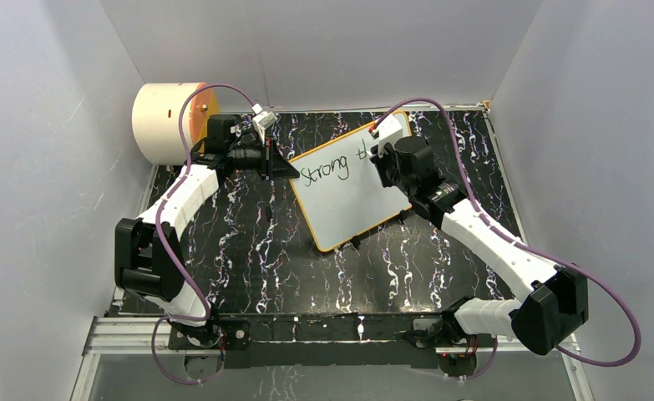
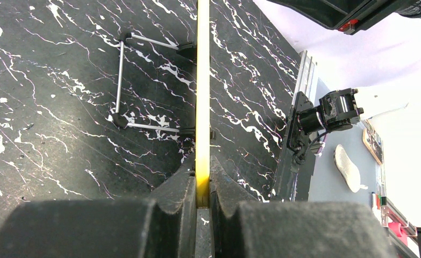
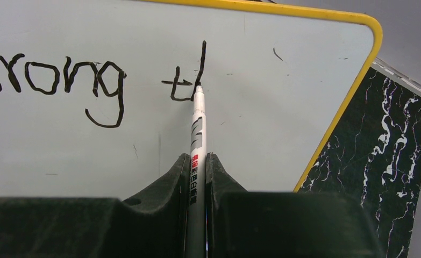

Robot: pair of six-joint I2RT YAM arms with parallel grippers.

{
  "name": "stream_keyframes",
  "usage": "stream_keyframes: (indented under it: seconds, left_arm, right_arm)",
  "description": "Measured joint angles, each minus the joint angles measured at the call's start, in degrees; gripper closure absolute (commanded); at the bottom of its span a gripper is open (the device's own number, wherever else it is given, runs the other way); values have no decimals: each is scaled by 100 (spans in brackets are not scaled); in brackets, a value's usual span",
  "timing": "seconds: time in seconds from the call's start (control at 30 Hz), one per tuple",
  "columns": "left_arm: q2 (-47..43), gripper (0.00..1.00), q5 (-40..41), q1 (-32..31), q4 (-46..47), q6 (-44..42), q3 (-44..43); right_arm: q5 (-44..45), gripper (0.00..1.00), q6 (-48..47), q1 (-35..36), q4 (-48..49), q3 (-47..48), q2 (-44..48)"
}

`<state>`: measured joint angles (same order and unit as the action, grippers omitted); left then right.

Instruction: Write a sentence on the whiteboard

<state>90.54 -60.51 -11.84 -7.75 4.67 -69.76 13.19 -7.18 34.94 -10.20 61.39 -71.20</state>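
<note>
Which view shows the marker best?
Right wrist: the marker is close up, tip at the last stroke on the whiteboard. Top external hides it under the right arm; left wrist shows none.

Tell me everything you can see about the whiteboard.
The whiteboard is a white rectangle with a thin yellow frame, rounded corners and small black feet. It sits askew on the dark marbled table, apparently propped on a wire stand. "Strong" and the start of another word are written in black. The left gripper pinches its edge; the marker in the right gripper touches its face.
</note>
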Motion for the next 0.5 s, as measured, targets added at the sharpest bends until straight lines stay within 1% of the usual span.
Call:
stream_keyframes:
  seconds: [0.5]
  left_arm:
    - [0, 100, 2, 0, 0, 7, 0]
  right_arm:
    - [44, 100, -33, -28, 146, 0, -44]
